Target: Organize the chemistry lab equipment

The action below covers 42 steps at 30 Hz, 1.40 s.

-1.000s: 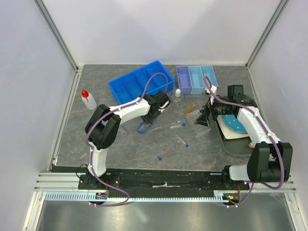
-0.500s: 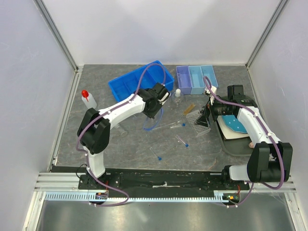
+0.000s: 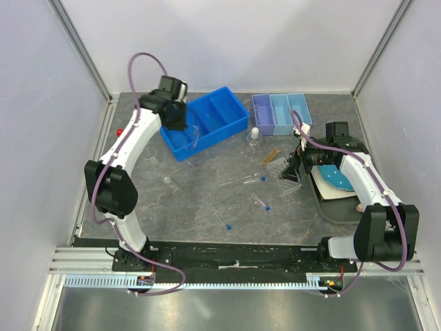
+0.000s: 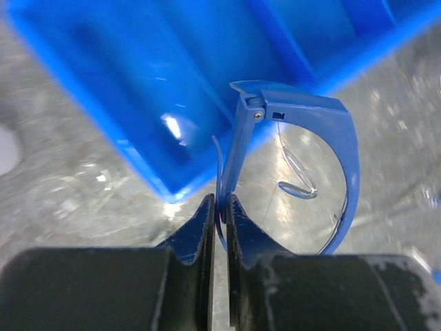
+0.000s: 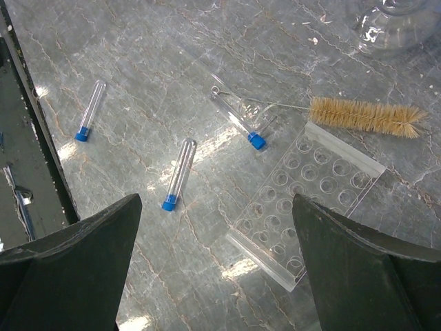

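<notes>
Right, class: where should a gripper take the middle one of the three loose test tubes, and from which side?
Probably mid-barrel on the middle test tube, from straight above, closing across its width: it lies flat, with bare table along both long sides.

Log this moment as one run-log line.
left gripper: shut on safety glasses by temple, over blue bin edge | right gripper: open, above tube rack | table: three test tubes loose, brush beside rack
</notes>
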{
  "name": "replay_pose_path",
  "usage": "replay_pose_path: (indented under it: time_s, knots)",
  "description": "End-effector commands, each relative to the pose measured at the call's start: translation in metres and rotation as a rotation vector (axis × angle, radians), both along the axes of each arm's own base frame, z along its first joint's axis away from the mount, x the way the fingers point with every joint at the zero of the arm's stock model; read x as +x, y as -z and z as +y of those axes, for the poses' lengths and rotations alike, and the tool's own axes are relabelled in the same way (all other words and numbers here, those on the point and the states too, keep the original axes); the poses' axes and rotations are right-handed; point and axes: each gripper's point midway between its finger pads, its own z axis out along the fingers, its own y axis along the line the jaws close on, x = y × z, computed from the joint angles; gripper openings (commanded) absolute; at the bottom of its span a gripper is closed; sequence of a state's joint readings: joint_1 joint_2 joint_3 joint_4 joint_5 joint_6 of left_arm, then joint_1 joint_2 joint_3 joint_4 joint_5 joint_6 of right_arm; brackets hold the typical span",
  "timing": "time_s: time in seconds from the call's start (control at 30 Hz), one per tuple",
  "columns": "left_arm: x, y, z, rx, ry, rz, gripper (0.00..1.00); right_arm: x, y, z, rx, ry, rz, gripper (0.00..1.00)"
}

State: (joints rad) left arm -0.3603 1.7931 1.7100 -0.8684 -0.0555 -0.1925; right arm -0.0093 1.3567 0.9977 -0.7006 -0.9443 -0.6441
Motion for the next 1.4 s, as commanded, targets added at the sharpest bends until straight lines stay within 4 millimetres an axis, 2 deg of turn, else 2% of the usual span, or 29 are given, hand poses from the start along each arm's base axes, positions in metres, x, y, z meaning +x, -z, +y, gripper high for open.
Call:
replay_pose_path:
  time_s: [0.0, 0.03, 0.07, 0.1, 0.13, 0.17, 0.23, 0.33, 0.4, 0.73, 1.03, 1.13, 1.27, 1.37]
  knots:
    - [0.027, -0.037, 0.046, -0.007, -0.285, -0.069, 0.02, 0.007, -0.023, 0.003, 0.01, -0.03, -0.095, 0.98]
    - [0.028, -0.027, 0.055, 0.043, -0.333, -0.041, 0.02, 0.006, -0.023, 0.003, 0.008, -0.031, -0.093, 0.98]
    - [0.032, -0.028, 0.07, 0.111, -0.389, -0.055, 0.02, 0.007, -0.023, 0.003, 0.009, -0.031, -0.095, 0.98]
    - [0.039, -0.038, 0.074, 0.126, -0.418, -0.081, 0.02, 0.006, -0.023, 0.003, 0.009, -0.031, -0.093, 0.98]
    - [0.043, -0.028, 0.077, 0.158, -0.436, -0.06, 0.02, 0.007, -0.024, 0.003, 0.01, -0.034, -0.099, 0.98]
    - [0.042, -0.026, 0.084, 0.194, -0.454, -0.046, 0.02, 0.006, -0.024, 0.003, 0.008, -0.034, -0.097, 0.98]
    - [0.049, -0.028, 0.084, 0.199, -0.461, -0.051, 0.02, 0.006, -0.024, 0.003, 0.007, -0.034, -0.097, 0.98]
    - [0.056, -0.016, 0.087, 0.219, -0.478, -0.035, 0.02, 0.006, -0.024, 0.003, 0.008, -0.035, -0.097, 0.98]
    - [0.061, -0.007, 0.095, 0.249, -0.504, -0.029, 0.02, 0.002, -0.023, 0.01, 0.008, -0.062, -0.096, 0.98]
    - [0.087, 0.029, 0.092, 0.253, -0.516, 0.006, 0.02, 0.001, -0.025, 0.012, 0.011, -0.067, -0.098, 0.98]
    - [0.096, 0.054, 0.09, 0.222, -0.516, 0.047, 0.03, 0.001, -0.024, 0.012, 0.008, -0.071, -0.098, 0.98]
    - [0.097, 0.062, 0.091, 0.211, -0.523, 0.065, 0.1, 0.0, -0.024, 0.013, 0.008, -0.074, -0.097, 0.98]
    - [0.093, 0.072, 0.094, 0.208, -0.534, 0.09, 0.27, 0.0, -0.023, 0.013, 0.009, -0.076, -0.092, 0.98]
    - [0.093, 0.069, 0.094, 0.191, -0.539, 0.083, 0.39, 0.0, -0.022, 0.012, 0.006, -0.074, -0.092, 0.98]
